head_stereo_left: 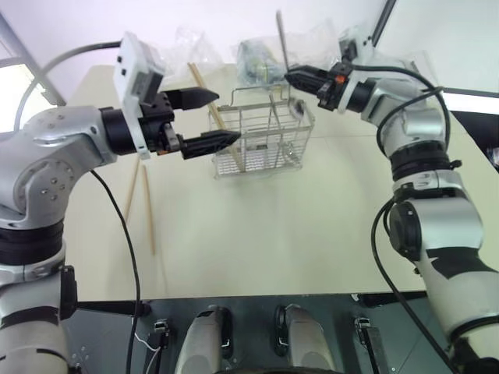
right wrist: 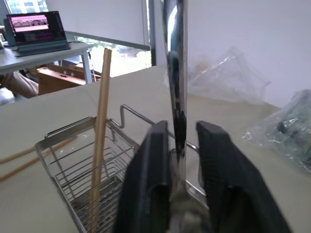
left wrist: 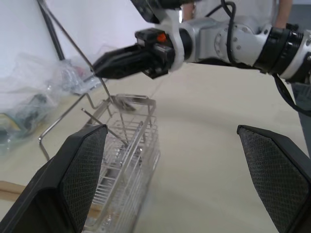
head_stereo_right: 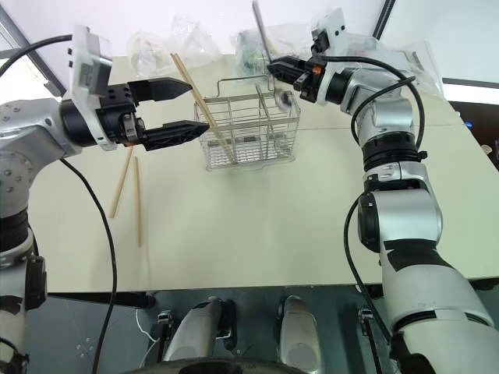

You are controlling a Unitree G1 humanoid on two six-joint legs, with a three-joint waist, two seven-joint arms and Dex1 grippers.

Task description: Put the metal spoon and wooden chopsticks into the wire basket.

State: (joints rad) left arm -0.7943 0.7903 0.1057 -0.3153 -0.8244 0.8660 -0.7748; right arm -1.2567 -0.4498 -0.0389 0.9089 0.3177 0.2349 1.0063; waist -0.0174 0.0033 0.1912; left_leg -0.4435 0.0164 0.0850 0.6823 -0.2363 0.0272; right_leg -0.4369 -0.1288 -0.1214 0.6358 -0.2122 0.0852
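Tabletop point(head_stereo_left: 257, 234) of pale cream, with a white wall behind it and, off to one side of the room, a laptop point(right wrist: 36, 30) on another desk. Crinkled clear plastic bags point(head_stereo_right: 168, 43) lie along the far edge. The wire basket point(head_stereo_right: 251, 132) stands at the far middle; two of the wooden chopsticks point(head_stereo_right: 199, 100) lean side by side in its left end, tips up and tilted toward the far left. Two more chopsticks point(head_stereo_right: 137, 199) lie flat at the left, running near to far, splayed apart at the near ends. The metal spoon point(head_stereo_right: 263, 37) stands nearly upright over the basket's right end, bowl down among the wires, handle up. The right claw point(head_stereo_right: 274, 70) has its fingers point(right wrist: 150, 179) either side of the handle, slightly parted; whether they still pinch it I cannot tell. The left claw point(head_stereo_right: 183, 109) hovers just left of the basket, fingers wide apart, holding nothing.
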